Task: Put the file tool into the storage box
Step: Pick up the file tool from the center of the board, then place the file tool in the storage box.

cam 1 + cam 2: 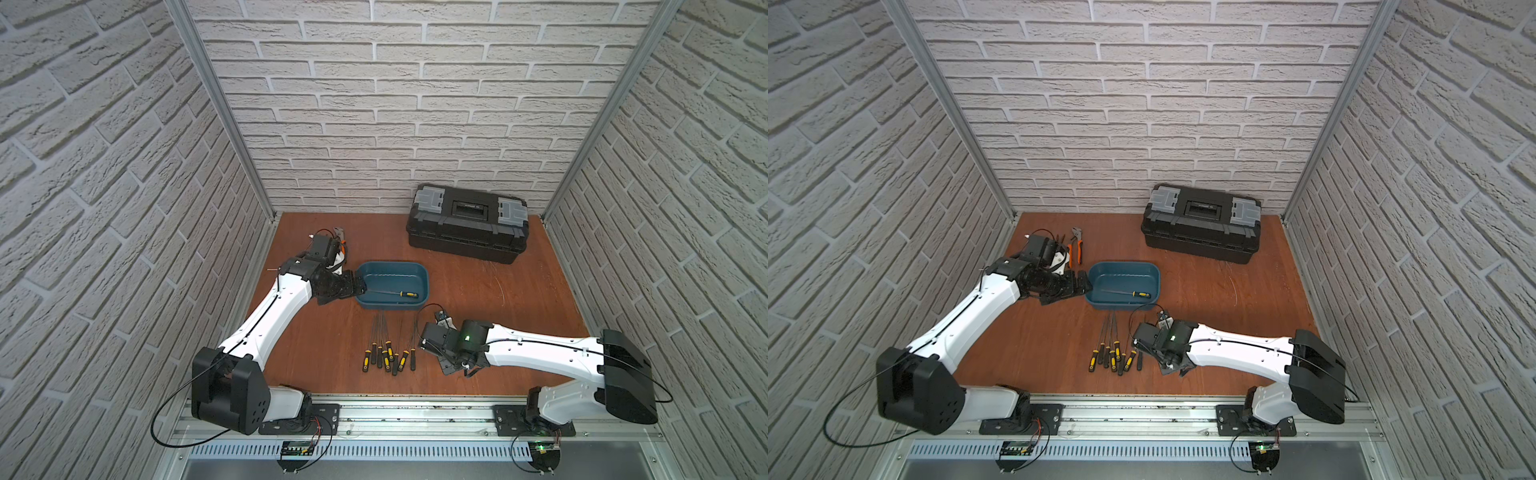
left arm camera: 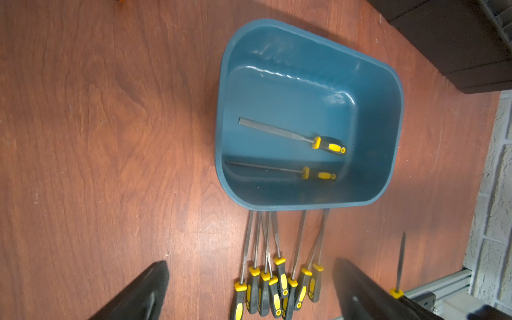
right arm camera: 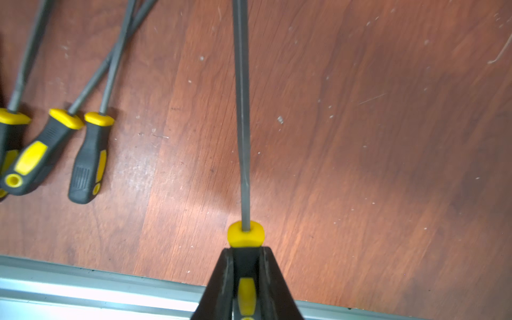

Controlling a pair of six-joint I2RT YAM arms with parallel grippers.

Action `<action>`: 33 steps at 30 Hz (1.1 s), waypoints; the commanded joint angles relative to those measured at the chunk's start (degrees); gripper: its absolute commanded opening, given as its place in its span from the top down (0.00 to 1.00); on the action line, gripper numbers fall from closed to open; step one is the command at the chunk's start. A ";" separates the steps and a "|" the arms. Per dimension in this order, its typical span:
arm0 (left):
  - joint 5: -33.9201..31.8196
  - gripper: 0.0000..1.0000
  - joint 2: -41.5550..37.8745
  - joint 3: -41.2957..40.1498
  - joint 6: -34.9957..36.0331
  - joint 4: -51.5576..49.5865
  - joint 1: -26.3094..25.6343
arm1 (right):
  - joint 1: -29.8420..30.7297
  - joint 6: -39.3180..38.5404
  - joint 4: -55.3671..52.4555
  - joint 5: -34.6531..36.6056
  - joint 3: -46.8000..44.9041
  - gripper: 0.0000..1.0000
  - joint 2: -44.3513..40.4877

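Mostly hidden between the clamped black fingers of the right gripper (image 3: 246, 257), the file tool (image 3: 241, 110) shows only a yellow collar, a yellow strip of handle and a slim grey shaft whose tip runs out of the wrist view. It sits at the near side of the scuffed reddish wooden table (image 3: 360, 138), apart from the storage box (image 1: 392, 263). In both top views the wrist covers this grip. The left gripper (image 2: 249, 264) stands wide near the box's short end, with only its fingertips in frame. That glossy teal tub, round-cornered, holds another flat file (image 2: 279, 130), mirrored in its wall. More files (image 1: 388, 353) lie in a row, their black handles inlaid with yellow.
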 commanded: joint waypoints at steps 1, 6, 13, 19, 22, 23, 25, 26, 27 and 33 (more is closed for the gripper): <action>0.14 0.02 -1.34 1.80 -0.08 2.14 -0.55 | -2.08 -3.68 -1.06 3.73 1.62 0.87 -3.79; 1.04 0.02 -0.45 3.32 0.41 3.25 -0.85 | -7.90 -15.55 3.29 -0.03 5.40 0.85 -6.85; 0.66 0.02 -1.05 3.87 1.03 -2.12 -1.29 | -18.73 -34.16 5.35 -9.58 16.61 0.85 -0.50; -0.79 0.02 -5.77 1.60 1.35 -6.51 -1.65 | -22.55 -45.89 3.49 -16.51 31.15 0.89 13.35; -3.90 0.02 -7.54 1.49 -0.24 -9.09 -1.64 | -22.55 -50.72 1.34 -17.77 38.60 0.90 20.82; -4.57 0.02 -7.98 1.39 -0.73 -9.75 -1.64 | -22.55 -52.14 0.32 -17.92 41.05 0.91 23.35; -5.01 0.02 -8.89 1.07 -1.67 -10.59 -1.68 | -22.49 -54.75 -0.34 -17.98 44.66 0.92 27.07; -5.26 0.02 -9.26 0.96 -2.22 -11.08 -1.70 | -22.52 -56.00 -0.27 -17.55 45.99 0.92 28.61; -5.42 0.02 -9.58 0.95 -2.68 -11.51 -1.72 | -22.52 -56.99 -0.06 -17.20 47.11 0.92 29.81; -6.38 0.02 -9.59 2.23 -4.59 -14.40 -1.98 | -22.49 -64.36 1.82 -12.61 51.86 0.93 37.40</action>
